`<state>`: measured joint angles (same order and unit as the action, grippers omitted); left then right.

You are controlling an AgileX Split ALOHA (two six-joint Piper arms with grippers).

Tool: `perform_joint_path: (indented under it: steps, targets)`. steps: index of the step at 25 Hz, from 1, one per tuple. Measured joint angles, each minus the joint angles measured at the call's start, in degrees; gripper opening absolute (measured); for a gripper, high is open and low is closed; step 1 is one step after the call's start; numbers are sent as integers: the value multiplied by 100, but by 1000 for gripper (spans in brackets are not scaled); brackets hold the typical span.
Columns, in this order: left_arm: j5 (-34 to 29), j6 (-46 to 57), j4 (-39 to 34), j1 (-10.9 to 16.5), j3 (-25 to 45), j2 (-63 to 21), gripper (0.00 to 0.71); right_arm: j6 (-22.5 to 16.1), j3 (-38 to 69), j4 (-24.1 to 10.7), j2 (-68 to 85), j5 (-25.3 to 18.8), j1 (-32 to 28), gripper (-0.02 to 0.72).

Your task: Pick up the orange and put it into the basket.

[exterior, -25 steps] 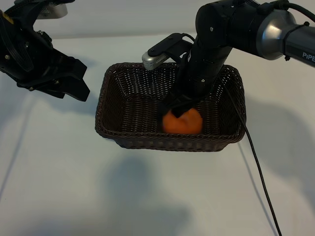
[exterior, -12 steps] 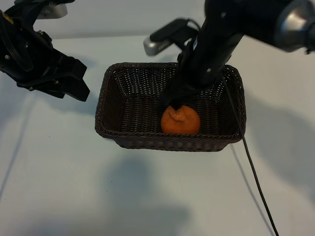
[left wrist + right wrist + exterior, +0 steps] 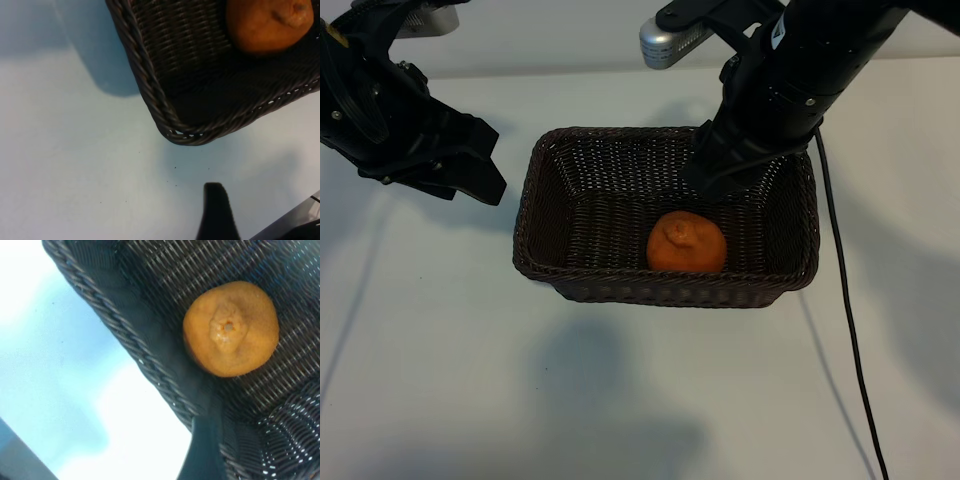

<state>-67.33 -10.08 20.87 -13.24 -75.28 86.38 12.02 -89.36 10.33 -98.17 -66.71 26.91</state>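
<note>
Right gripper [image 3: 720, 180] hangs empty, jaws apart, just above the basket [image 3: 535, 210]'s far side; the orange [image 3: 686, 243] sits inside, below it toward the near wall; I'd lift clear; left gripper [image 3: 470, 165] idles open beside the basket.

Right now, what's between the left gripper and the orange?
In the exterior view, bare table, then the basket's wicker wall, lies between the left gripper and the orange.
</note>
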Motion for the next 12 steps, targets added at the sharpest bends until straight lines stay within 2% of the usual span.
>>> perform_joint_path:
  steps: [4, 9, 12]
  targets:
    - [0, -5, 0, 0, 0, 0, 521, 17, 0, -81, 13, -211, 0, 532]
    - [0, -5, 0, 0, 0, 0, 521, -39, 0, -506, 241, -317, -35, 532]
    - [0, -12, 12, 0, 0, 0, 521, -94, 0, -612, 476, -324, -267, 523]
